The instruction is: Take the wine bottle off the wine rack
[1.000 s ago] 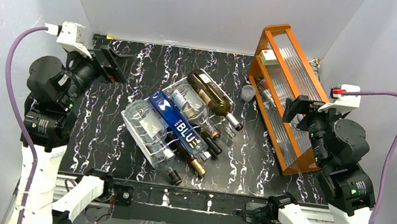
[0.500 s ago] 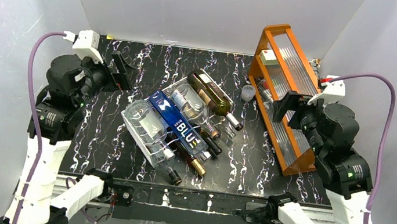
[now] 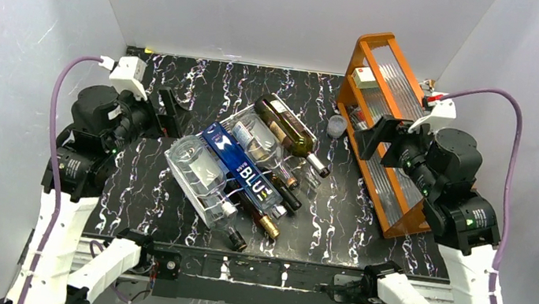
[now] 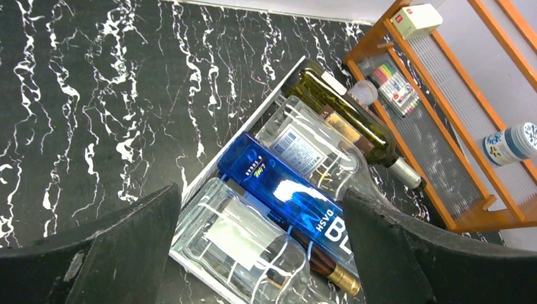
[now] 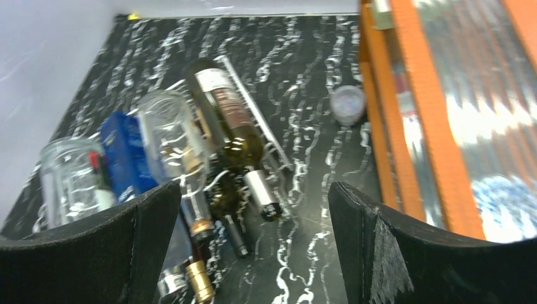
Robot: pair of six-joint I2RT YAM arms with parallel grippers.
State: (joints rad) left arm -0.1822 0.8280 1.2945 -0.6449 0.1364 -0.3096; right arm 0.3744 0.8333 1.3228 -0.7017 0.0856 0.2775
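Observation:
The white wire wine rack (image 3: 191, 189) lies in the middle of the black marbled table, with several bottles on it. The dark green wine bottle (image 3: 286, 126) with a silver cap rests along its far right edge, neck toward the front right. It also shows in the left wrist view as the wine bottle (image 4: 345, 117) and in the right wrist view as the wine bottle (image 5: 225, 120). My left gripper (image 3: 169, 110) hovers open to the left of the rack, nothing between its fingers (image 4: 114, 253). My right gripper (image 3: 375, 139) hovers open to the rack's right, also holding nothing.
An orange wooden frame (image 3: 393, 130) with ribbed clear panels stands at the right, a small white box (image 3: 365, 76) on top. A small clear cup (image 3: 337, 125) sits between frame and rack. A blue bottle (image 3: 244, 168) and clear bottles (image 3: 200, 170) crowd the rack. White walls enclose the table.
Both arms have swung inward toward the rack: the left gripper moved right, the right gripper moved left. Both stayed open. The bottles have not moved.

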